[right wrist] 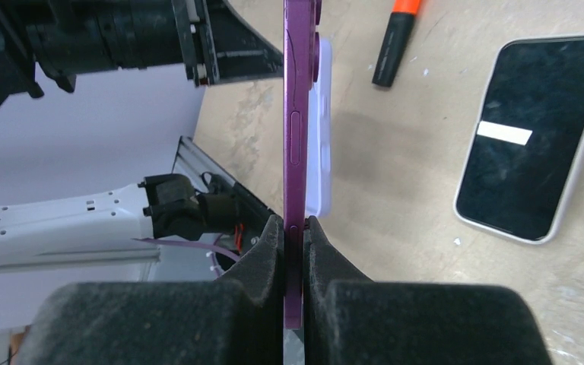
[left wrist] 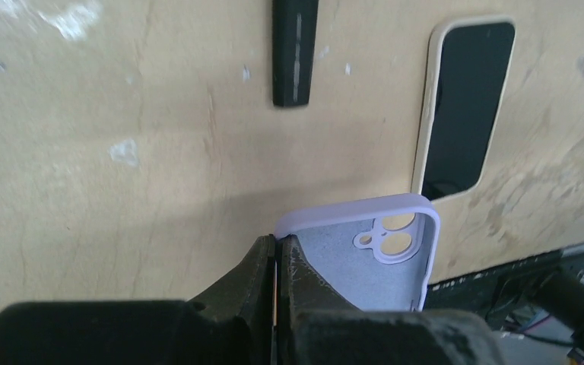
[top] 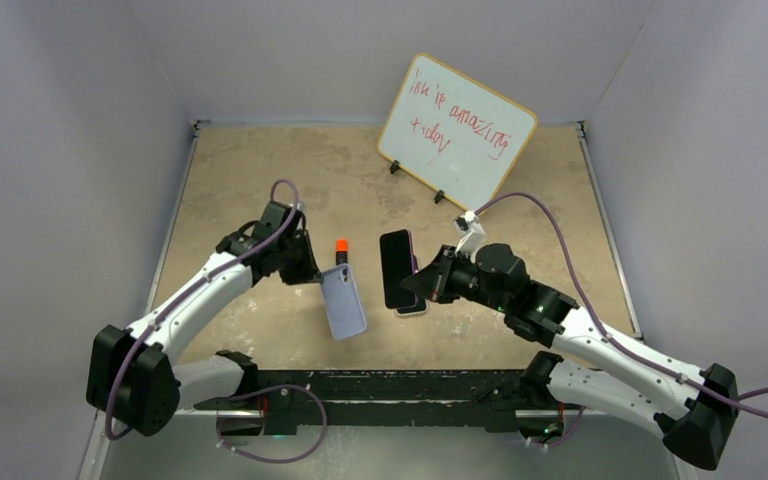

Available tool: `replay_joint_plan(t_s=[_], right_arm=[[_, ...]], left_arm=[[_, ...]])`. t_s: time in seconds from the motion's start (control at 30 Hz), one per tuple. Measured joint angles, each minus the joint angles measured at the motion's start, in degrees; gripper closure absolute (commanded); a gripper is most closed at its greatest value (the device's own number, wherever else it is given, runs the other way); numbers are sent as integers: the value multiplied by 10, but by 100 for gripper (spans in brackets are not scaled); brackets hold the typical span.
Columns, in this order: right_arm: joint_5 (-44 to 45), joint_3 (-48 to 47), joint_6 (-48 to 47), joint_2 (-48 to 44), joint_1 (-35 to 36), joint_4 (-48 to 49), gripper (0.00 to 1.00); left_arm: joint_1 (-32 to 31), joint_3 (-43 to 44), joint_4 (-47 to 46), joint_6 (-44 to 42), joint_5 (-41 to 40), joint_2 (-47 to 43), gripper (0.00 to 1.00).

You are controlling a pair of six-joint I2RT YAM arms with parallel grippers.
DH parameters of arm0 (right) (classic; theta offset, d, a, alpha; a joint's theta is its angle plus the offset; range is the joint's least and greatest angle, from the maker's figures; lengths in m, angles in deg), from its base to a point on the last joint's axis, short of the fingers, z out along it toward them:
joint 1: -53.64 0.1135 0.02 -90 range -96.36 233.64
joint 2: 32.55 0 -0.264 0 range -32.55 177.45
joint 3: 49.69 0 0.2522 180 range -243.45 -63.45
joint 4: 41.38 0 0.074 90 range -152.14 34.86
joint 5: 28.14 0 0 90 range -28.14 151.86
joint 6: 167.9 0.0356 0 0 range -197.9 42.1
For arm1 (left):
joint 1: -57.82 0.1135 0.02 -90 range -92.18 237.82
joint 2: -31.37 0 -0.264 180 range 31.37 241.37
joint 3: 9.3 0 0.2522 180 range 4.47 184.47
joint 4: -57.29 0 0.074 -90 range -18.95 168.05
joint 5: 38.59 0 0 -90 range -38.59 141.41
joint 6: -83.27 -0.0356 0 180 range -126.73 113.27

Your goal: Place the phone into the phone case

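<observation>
My left gripper [top: 312,274] is shut on the short edge of the lavender phone case [top: 343,304] and holds it above the table. In the left wrist view the case [left wrist: 365,266] shows its open inside and camera cutout beside the closed fingertips [left wrist: 266,251]. My right gripper [top: 424,282] is shut on a phone [top: 396,268] with a black screen and a purple edge. It holds the phone edge-on [right wrist: 295,114], close beside the case [right wrist: 324,137]. A second phone with a pale edge [right wrist: 532,137] lies flat on the table, also seen in the left wrist view [left wrist: 464,106].
A black marker with an orange cap [top: 340,250] lies on the table behind the case. A whiteboard with red writing [top: 457,130] stands at the back right. Grey walls enclose the table on three sides.
</observation>
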Motion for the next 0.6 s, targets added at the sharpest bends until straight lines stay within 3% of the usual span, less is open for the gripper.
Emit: replay_joint_plan(t_s=[0.2, 0.6], right_arm=[[-20, 18, 16, 24, 0, 26, 100], [-51, 84, 66, 75, 14, 97, 100]], left_arm=[[-67, -54, 16, 30, -3, -53, 100], [-132, -104, -38, 95, -31, 17, 100]])
